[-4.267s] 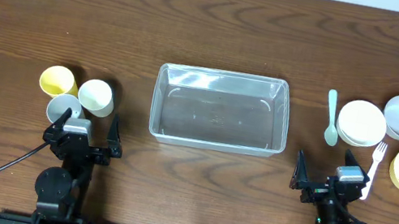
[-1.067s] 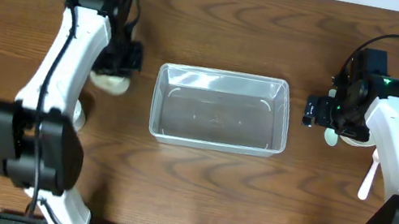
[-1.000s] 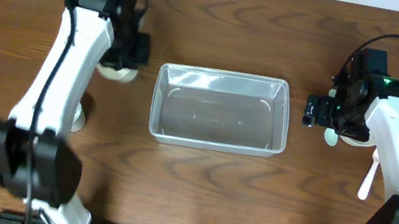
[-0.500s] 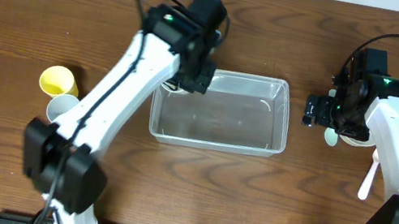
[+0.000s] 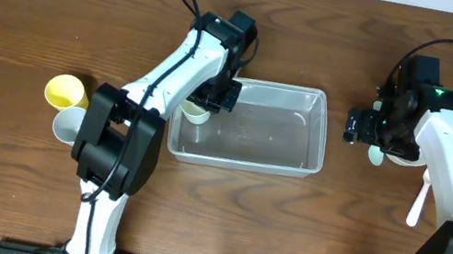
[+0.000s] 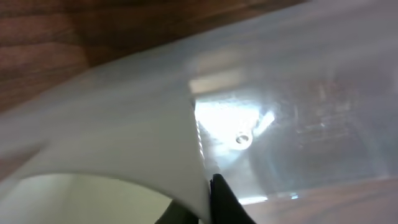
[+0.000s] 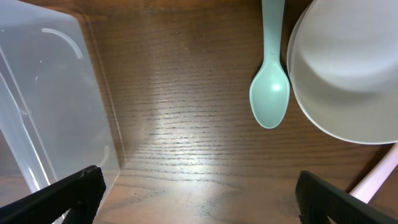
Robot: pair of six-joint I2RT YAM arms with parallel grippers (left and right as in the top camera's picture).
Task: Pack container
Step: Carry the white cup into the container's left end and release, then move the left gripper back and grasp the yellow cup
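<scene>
The clear container (image 5: 280,88) lies at the table's middle. My left gripper (image 5: 216,97) reaches over its left end, shut on the wall of a cream cup (image 5: 194,112) that hangs inside that end. In the left wrist view the cup's rim (image 6: 124,155) fills the frame, pinched between the dark fingers (image 6: 225,200), with the container's clear floor (image 6: 298,124) behind it. My right gripper (image 5: 362,128) hovers open over bare wood between the container's right end (image 7: 43,112) and a teal spoon (image 7: 270,93); nothing is between its fingers.
A yellow cup (image 5: 64,91) and a pale grey cup (image 5: 68,124) stand at the left. A white bowl (image 7: 348,68) sits right of the spoon, partly under the right arm. A white fork (image 5: 417,203) lies nearer the front right.
The left arm swung right from the cups at the far left, carrying the cream cup to the container's left end and lowering it inside. The right arm moved and came down to over the wood between the container and the spoon.
</scene>
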